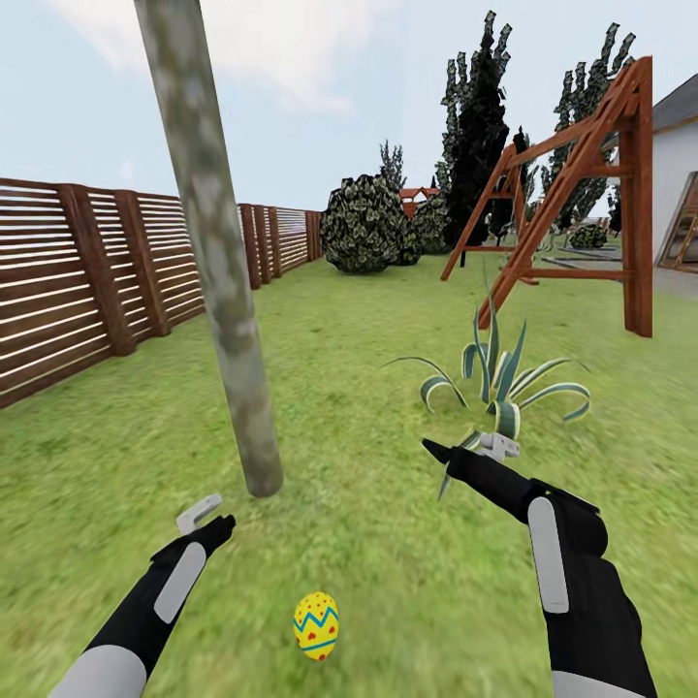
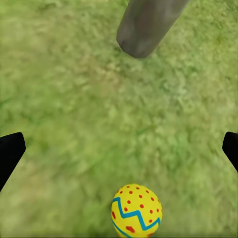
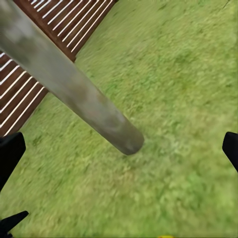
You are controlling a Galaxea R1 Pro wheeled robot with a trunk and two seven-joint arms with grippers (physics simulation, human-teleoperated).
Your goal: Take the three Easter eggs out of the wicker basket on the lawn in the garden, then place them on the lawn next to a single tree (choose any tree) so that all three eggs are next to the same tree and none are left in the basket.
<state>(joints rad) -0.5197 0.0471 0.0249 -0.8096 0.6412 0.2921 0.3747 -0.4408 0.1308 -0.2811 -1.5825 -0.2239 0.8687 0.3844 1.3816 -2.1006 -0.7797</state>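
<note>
While both arms are reaching forward over the lawn (image 1: 368,368), one egg (image 1: 316,625) is lying on the grass near the foot of the tree (image 1: 218,281), between the two arms and nearer the robot than the trunk. The egg is yellow with red dots and a blue zigzag band, and it is standing apart from the trunk, not touching it. The left claw (image 1: 208,519) is hovering just beside the base of the trunk with its jaws spread wide and nothing between them; in the left wrist view the egg (image 2: 136,210) is showing between the dark fingertips (image 2: 10,151), with the trunk base (image 2: 146,25) beyond it. The right claw (image 1: 470,451) is likewise standing open and empty, hanging in front of a spiky striped plant (image 1: 504,378); its wrist view is looking at the leaning trunk (image 3: 69,84) and a slatted wooden fence (image 3: 59,25). Farther off, a round bush (image 1: 364,223) and a wooden swing frame (image 1: 582,194) are standing on the lawn.
</note>
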